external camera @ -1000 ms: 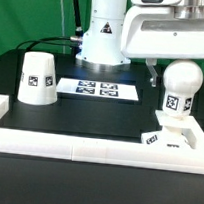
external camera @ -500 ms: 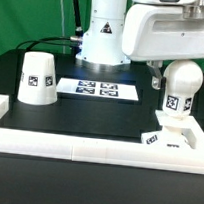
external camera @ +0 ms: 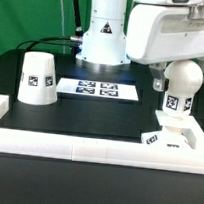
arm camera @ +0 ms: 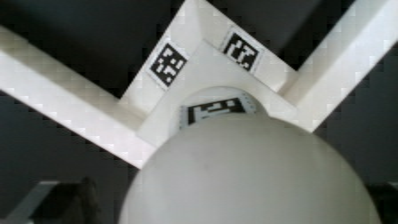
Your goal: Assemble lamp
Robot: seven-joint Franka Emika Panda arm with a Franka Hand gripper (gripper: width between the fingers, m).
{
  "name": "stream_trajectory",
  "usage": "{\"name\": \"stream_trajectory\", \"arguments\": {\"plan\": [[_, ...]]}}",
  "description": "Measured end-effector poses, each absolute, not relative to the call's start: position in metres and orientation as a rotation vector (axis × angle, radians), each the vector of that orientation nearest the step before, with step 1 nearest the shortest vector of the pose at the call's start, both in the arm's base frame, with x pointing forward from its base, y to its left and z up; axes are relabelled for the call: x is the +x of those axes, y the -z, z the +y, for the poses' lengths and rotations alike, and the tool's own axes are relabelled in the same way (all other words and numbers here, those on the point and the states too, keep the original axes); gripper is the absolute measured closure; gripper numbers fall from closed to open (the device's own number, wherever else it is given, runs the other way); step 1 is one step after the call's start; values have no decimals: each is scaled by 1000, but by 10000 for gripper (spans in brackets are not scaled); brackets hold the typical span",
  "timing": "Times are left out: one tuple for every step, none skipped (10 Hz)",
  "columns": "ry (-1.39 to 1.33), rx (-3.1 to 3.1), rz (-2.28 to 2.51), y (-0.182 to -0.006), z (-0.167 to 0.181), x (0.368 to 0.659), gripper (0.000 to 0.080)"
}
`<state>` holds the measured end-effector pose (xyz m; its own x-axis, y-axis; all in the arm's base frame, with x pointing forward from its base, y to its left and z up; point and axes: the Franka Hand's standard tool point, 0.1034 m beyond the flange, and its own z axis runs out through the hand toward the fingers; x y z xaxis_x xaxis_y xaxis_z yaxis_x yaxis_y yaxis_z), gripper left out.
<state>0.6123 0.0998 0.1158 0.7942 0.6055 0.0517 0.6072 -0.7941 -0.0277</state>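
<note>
Looking down over big rounded bulb [arm camera: 240,175], close in the foreground, seated on tagged square base [arm camera: 201,72], dark counter [arm camera: 63,135] around.

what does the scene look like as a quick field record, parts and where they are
bulb: upright on the base, exterior view's right
base: flat, against the white rail
shade: alone on the exterior view's left, wide end down
marker board: flat, between shade and bulb
gripper: just above the bulb, fingers open on either side of its top

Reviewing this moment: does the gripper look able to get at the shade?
Probably yes: the shade stands alone, open from above, with nothing against it. The arm hangs over the bulb, so it would need to cross over first.
</note>
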Motion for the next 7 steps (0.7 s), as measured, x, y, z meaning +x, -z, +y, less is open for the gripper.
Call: {"name": "stream_trajectory", "arguments": {"plan": [[62,-2930,-1008,-116,100,612,101],[62,-2931,-1007,-116,100,612,214],[62,-2931,-1006,-116,99,612,214],[62,-2935,-992,-116,99,612,222],[61,-2942,-970,-116,99,612,222],[61,-2948,-951,-116,99,612,222],[58,-2984,-799,-115,99,612,222]]}}
